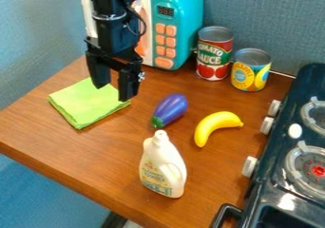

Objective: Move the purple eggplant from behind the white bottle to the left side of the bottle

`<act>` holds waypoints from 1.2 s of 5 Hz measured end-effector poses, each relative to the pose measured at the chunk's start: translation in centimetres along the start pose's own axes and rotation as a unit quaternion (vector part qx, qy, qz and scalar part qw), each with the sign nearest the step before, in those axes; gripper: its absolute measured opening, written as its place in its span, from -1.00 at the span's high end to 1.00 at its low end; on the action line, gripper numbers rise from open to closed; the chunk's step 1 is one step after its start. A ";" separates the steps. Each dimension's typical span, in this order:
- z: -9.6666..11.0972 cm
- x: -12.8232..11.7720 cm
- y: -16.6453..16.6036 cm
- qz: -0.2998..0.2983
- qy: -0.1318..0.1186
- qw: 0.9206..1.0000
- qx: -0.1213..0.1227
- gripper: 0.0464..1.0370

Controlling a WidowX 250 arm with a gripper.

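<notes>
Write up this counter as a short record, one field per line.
tool: open, holding nothing, by the green cloth
tool position: upper left of the view
cloth state: folded, lying flat
toy food: purple eggplant beside yellow banana
bottle: white bottle, upright, nearest the camera
cans: red can and yellow can, both upright
appliances: teal microwave at the back, dark stove at right

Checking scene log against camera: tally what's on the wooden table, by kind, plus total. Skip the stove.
Folded green cloth: 1
Toy eggplant: 1
Toy banana: 1
White bottle: 1
Cans: 2 (red can, yellow can)
Teal toy microwave: 1
Total: 7
</notes>
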State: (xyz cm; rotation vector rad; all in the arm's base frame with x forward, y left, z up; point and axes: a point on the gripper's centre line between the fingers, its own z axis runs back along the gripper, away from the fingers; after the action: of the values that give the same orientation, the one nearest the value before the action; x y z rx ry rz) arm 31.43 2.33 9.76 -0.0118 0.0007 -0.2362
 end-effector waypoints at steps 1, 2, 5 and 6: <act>-1.1 -0.2 0.0 -0.001 0.017 1.000 -0.006 -0.93; -0.4 1.7 0.1 -0.009 -0.023 1.000 -0.008 -0.93; -1.0 5.6 -1.5 -0.038 -0.053 0.997 -0.047 -0.93; -3.2 6.4 -2.8 -0.061 -0.038 0.996 -0.061 -0.93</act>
State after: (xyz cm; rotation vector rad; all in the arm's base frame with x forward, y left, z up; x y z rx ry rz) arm 36.95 -1.94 6.59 -0.1433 -0.0615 -0.3567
